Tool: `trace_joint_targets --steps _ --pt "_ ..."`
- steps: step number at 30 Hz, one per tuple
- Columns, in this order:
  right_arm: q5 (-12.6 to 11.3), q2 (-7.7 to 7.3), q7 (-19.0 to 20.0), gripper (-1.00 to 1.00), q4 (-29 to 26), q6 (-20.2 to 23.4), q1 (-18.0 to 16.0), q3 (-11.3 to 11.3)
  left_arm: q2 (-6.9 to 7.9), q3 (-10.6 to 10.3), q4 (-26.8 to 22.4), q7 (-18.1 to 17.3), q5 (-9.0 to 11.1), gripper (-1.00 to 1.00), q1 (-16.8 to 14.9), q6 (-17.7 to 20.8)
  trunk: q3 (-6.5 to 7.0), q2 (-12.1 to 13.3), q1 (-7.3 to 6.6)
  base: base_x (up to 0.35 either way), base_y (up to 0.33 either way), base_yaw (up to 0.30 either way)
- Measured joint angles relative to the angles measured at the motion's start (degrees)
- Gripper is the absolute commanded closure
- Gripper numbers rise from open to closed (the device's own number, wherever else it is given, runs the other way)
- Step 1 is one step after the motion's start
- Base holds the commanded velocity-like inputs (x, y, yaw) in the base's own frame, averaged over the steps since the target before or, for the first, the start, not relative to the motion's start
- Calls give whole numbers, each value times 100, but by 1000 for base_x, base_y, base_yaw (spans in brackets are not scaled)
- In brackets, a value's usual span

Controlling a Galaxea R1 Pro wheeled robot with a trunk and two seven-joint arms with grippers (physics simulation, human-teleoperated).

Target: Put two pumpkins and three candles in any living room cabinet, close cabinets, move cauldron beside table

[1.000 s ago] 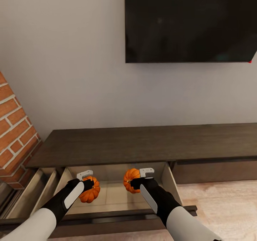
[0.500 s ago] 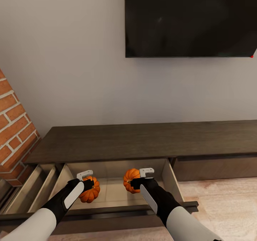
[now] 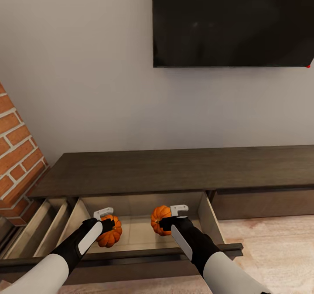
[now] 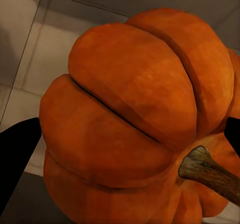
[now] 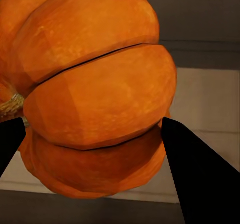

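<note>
Over the open drawer (image 3: 139, 235) of the long dark-brown cabinet (image 3: 174, 172), both arms are extended, each carrying one pumpkin.

The left hand (image 3: 106, 225) is closed around the left pumpkin (image 3: 110, 231). In the left wrist view that pumpkin (image 4: 135, 124) sits between the two dark fingers (image 4: 17, 159), stem out to one side, with the pale drawer floor behind it. The right hand (image 3: 168, 219) is likewise closed around the right pumpkin (image 3: 159, 220). The right wrist view shows this pumpkin (image 5: 95, 94) pinched between the fingers (image 5: 192, 169), its stem pointing sideways.

Finding: each pumpkin hangs inside the drawer's outline, past its front panel, with the beige drawer floor directly below each hand. Whether either pumpkin touches that floor cannot be told. The two pumpkins are apart, with bare drawer floor between them.

Judgement: the coming move turns on the drop beneath each hand. Both loads lie straight below their own hands, so neither arm needs to reach across the other. Lowering and opening should deposit them, though a round pumpkin held stem sideways may roll when freed.

Outstanding: the drawer stands open. A second drawer (image 3: 39, 228), outward of the left hand, also stands open.
</note>
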Motion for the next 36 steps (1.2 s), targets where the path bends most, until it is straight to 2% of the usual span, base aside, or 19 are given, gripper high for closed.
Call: trace_joint_targets --steps 23,36 --pt "0 0 0 100 0 1 -1 0 2 2 -2 0 3 100 0 0 0 0 0 0 0 0" --pt "-3 0 -1 100 0 0 1 0 1 2 0 0 4 100 0 3 0 0 -2 88 0 0"
